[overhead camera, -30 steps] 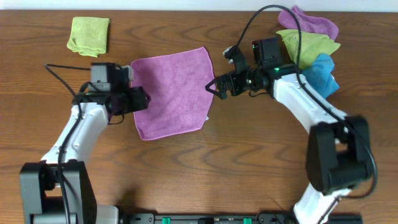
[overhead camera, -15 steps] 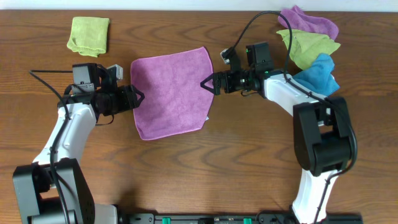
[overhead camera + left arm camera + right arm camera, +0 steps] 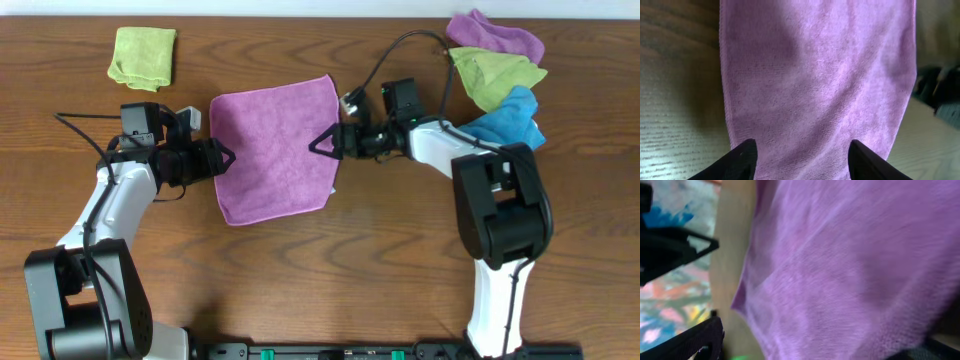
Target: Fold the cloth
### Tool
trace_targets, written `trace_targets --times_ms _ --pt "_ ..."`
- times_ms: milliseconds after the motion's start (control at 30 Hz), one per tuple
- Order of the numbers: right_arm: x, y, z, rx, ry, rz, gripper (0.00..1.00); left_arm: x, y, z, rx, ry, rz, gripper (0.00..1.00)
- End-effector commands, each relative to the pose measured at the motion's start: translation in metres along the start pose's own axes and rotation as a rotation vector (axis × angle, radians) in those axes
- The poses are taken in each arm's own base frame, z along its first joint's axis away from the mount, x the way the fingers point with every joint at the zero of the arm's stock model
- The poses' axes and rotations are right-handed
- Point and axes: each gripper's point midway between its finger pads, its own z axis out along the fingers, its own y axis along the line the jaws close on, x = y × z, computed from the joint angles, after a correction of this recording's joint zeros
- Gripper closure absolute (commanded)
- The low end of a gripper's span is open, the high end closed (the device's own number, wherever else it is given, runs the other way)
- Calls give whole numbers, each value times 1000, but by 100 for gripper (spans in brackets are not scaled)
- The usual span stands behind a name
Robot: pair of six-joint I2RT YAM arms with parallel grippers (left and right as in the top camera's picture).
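Two grippers flank the flat purple cloth [image 3: 275,150]: left gripper [image 3: 225,157] jaws spread at its left edge, right gripper [image 3: 320,142] jaws spread over its right edge.

The setting is read as a robotics lab bench. A wood-grain table [image 3: 300,270] is seen, and a left arm [image 3: 120,205] and a right arm [image 3: 450,150], white and black, are mounted at its near edge by a black rail [image 3: 300,352] fitted with green connectors. A bare black cable [image 3: 378,55] is looped behind the fingers of the right gripper [image 3: 318,143]. Spare microfibre cloths [image 3: 500,75] are heaped further behind those fingers. A folded green cloth [image 3: 143,55] is laid behind the fingers of the left gripper [image 3: 230,157].
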Motion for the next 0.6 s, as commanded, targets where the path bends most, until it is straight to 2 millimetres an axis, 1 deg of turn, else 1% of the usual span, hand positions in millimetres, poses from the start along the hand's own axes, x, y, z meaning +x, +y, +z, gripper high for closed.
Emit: trace_targets --times_ms 0,100,167,233,267,300,333,367,433,567 --pt "41 -24 26 35 106 128 1 -6 -4 -1 27 -8 20 40" --pt "52 -19 27 19 145 143 1 -7 -7 -1 44 -10 22 40" --pt "57 -19 26 17 162 161 1 -7 -7 -1 45 -11 23 40" --pt "59 -13 24 -18 174 175 1 -7 -10 -1 60 -11 25 40" --pt "56 -2 21 -83 175 177 3 -8 -11 -1 63 -14 24 40" --pt "55 4 18 -116 174 177 9 -8 -11 -1 63 -15 25 40" --pt "53 9 16 -131 174 174 14 -8 -11 -1 63 -15 25 40" --pt "52 12 14 -136 172 169 23 -9 -11 -1 64 -15 27 40" --pt "49 19 10 -137 164 155 30 -9 -11 -1 64 -18 29 40" --pt "39 36 1 -144 138 110 27 -10 -11 -1 65 -20 31 40"
